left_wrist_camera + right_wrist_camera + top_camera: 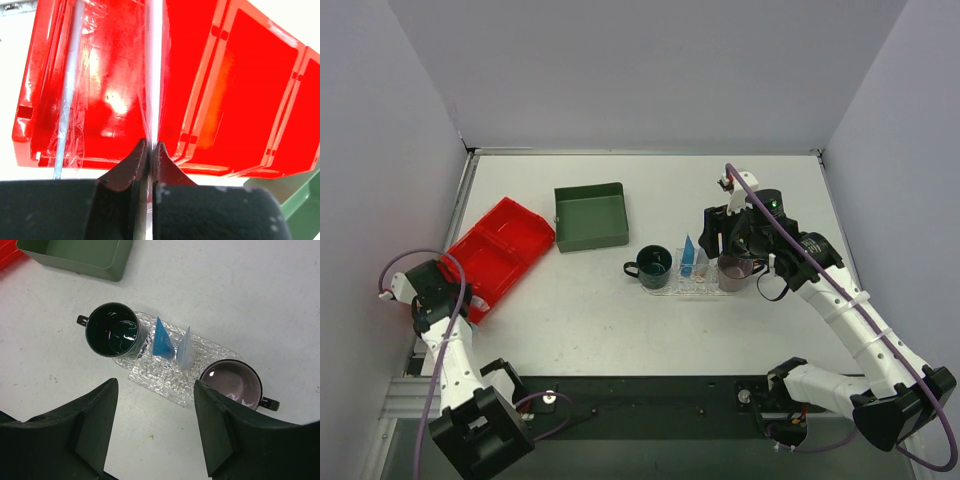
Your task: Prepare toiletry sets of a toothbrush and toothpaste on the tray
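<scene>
The clear textured tray lies on the table with two light-blue toothpaste tubes standing on it; it also shows in the top view. My right gripper is open and empty, hovering above the tray's near edge. My left gripper is shut on a pale toothbrush over the red bin, at the table's left edge. Another wrapped toothbrush lies in the bin's left compartment.
A green mug stands at the tray's left end and a dark mug with a purplish inside at its right end. A dark green square box sits behind, beside the red bin.
</scene>
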Controlling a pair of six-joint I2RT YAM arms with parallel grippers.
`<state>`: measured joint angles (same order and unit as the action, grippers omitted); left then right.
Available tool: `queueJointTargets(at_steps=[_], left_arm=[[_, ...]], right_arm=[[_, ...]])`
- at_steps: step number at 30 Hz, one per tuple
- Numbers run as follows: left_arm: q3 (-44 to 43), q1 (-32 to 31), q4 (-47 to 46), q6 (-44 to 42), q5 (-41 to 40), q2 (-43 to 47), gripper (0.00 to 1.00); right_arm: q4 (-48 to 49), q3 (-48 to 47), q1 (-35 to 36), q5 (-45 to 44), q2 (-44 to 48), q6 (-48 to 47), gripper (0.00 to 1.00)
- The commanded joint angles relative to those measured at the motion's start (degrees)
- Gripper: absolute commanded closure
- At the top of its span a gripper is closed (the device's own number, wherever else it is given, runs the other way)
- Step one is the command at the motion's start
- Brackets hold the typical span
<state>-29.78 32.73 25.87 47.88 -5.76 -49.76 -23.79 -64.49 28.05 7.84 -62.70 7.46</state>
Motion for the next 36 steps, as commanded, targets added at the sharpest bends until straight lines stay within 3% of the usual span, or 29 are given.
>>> queueJointTargets(at_steps=[1,9,15,20,25,29,36], left_arm=[[-5.2,0.32,2.52,-2.17,-0.49,1.85,1.0],[-9.14,-0.47,7.61,-2.53,1.01,4.4,1.0],[-14.6,-6.52,10.87,-4.81,-0.65,5.46,1.0],[-19.87,-17.41,11.31,-4.47,-4.26,6.69,1.0],[-20.76,-24.02,10.61,1.5,3.38,6.69,1.0],[-19.09,-31.92,8.77,9.14,4.18,7.65,1.0],[-17.86,-53.89,4.63,17.59,-2.4,5.99,1.0]], right_arm=[[0.68,-0.73,-0.46,1.3,0.47,0.89,0.43],[0.06,-0.9,0.33,2.1,3.81,2.82,0.44],[0.23,-1.78,3.32,1.04,4.95,4.22,0.43],[2.43,-1.26,9.46,-1.85,4.25,7.82,0.43],[8.58,0.33,16.85,-3.44,1.97,11.78,0.43],[12.27,-0.2,22.91,-6.25,-0.4,14.06,0.43],[19.74,-1.69,30.13,-6.96,-5.76,18.99,0.43]])
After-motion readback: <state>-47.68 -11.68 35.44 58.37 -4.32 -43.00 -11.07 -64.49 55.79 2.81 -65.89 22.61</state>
